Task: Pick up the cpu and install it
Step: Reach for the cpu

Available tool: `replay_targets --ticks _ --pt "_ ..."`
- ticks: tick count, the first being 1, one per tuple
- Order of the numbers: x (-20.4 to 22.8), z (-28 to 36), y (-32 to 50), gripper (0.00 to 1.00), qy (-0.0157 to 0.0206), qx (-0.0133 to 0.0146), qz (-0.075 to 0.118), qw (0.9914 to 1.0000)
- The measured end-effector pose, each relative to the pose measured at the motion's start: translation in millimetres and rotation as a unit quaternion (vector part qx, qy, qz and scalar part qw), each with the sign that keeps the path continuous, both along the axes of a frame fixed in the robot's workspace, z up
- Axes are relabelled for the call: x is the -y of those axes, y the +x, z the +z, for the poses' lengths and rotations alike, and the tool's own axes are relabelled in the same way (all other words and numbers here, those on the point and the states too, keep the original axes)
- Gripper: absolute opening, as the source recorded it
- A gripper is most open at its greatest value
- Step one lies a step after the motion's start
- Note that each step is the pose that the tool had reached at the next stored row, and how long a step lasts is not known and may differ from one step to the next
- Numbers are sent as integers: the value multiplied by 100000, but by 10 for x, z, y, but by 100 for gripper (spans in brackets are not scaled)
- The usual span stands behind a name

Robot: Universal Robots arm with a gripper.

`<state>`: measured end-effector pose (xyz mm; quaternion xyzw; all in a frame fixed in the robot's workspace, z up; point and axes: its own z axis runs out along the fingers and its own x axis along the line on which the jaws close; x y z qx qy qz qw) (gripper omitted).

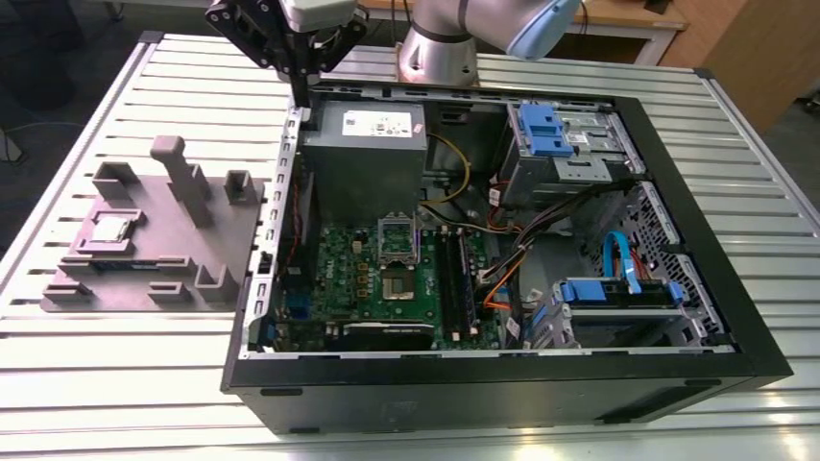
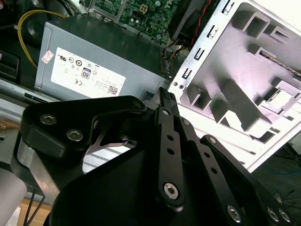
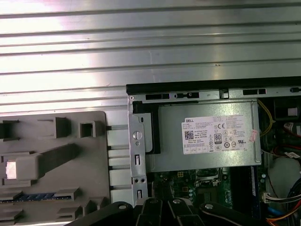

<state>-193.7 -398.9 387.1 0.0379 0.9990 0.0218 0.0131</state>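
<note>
gripper [image 1: 302, 100]: my fingers pressed together, holding nothing | position: above the computer case [image 1: 487, 384] wall, beside the power supply [image 1: 365, 144] | cpu [image 1: 113, 228]: lying flat in the grey fixture [image 1: 180, 274] on the slatted table [image 1: 717, 144], outside the case, well apart from me

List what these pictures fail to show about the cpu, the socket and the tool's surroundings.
1. cpu: too small in the exterior view for corner marks; glare whitens it in the first wrist view.
2. Socket: exterior view, too small to tell whether its contacts are bare.
3. Power supply: second wrist view, its near side is hidden behind the tool.
4. Fixture tray: second wrist view, cut off by the picture's edge.
</note>
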Motion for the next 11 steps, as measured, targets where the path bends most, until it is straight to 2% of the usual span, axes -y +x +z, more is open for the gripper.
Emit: replay_targets --ticks 1,3,11 --pt "0 0 -1 11 -2 -1 -2 100000" --pt "0 -18 -164 11 -1 1 -3 100000" --pt "0 -24 -204 11 -1 2 -2 100000"
